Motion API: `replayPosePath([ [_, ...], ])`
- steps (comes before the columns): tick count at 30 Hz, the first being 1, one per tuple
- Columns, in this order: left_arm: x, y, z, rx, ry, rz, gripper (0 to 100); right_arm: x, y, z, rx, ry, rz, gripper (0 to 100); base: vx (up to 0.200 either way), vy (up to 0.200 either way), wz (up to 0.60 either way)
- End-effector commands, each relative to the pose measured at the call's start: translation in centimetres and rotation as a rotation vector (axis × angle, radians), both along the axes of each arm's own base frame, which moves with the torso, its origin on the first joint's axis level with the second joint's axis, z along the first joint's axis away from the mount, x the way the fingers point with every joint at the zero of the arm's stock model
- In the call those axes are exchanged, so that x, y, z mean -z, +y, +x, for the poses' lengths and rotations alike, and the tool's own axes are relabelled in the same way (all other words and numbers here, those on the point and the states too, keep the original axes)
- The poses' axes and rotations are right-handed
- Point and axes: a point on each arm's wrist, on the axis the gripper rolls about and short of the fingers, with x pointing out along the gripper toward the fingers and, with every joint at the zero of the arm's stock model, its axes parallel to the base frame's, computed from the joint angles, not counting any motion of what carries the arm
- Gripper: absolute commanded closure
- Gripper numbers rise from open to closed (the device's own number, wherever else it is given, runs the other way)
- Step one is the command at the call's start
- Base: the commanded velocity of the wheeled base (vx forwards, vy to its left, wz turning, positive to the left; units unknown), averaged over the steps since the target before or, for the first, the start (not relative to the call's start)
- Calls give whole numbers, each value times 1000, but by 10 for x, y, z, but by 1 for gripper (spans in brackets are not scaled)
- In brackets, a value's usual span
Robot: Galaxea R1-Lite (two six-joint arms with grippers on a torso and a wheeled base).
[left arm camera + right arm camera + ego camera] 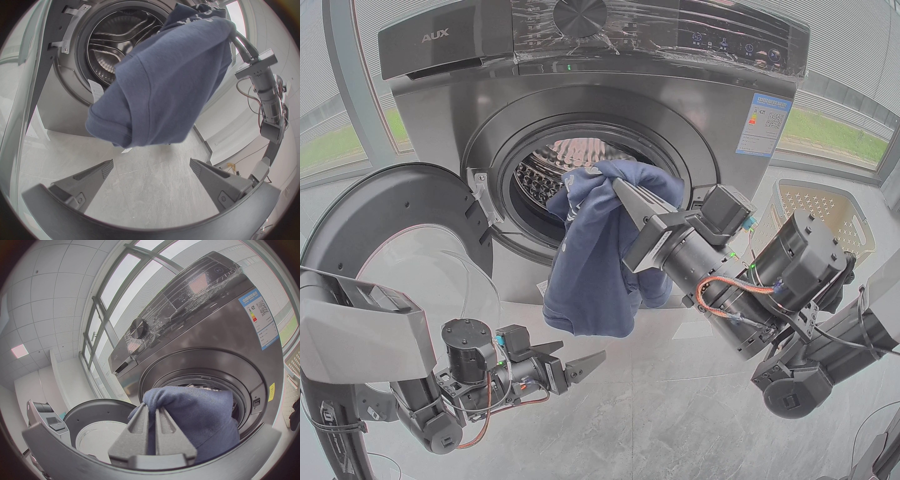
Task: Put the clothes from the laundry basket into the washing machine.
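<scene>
A dark blue garment (600,250) hangs in front of the washing machine's (587,100) open drum (562,169), its lower part drooping below the opening. My right gripper (615,182) is shut on its upper fold, just before the drum mouth. The right wrist view has the two fingers (147,424) pressed together with the blue cloth (193,408) bunched ahead of them. My left gripper (581,359) stands open low over the floor, left of and below the garment, nothing between its fingers (90,178). The garment (162,84) hangs above it in the left wrist view.
The round door (394,219) is swung open to the left of the drum. A beige laundry basket (831,212) stands on the floor to the right of the machine, behind my right arm. Grey tiled floor (650,406) lies in front.
</scene>
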Motion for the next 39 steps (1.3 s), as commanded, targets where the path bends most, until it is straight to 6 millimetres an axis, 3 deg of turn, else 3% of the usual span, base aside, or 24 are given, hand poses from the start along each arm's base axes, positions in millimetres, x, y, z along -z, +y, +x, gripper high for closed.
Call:
replayPosePath([
  [1,-5,-1,11,-28,-25,-32,0,-1,1,-2,-7,-1,3,100,0,0,0],
  [12,-14,-8,21,-47,-61,-76,0,-1,2,-2,-7,-3,3,100,0,0,0],
  [23,-2,-13,20,-36,-34,-56,0,-2,2,-1,-5,-5,6,100,0,0,0],
  [39,-10,-16,31,-102,-84,-81,0,0,3,-1,-5,-2,2,100,0,0,0],
])
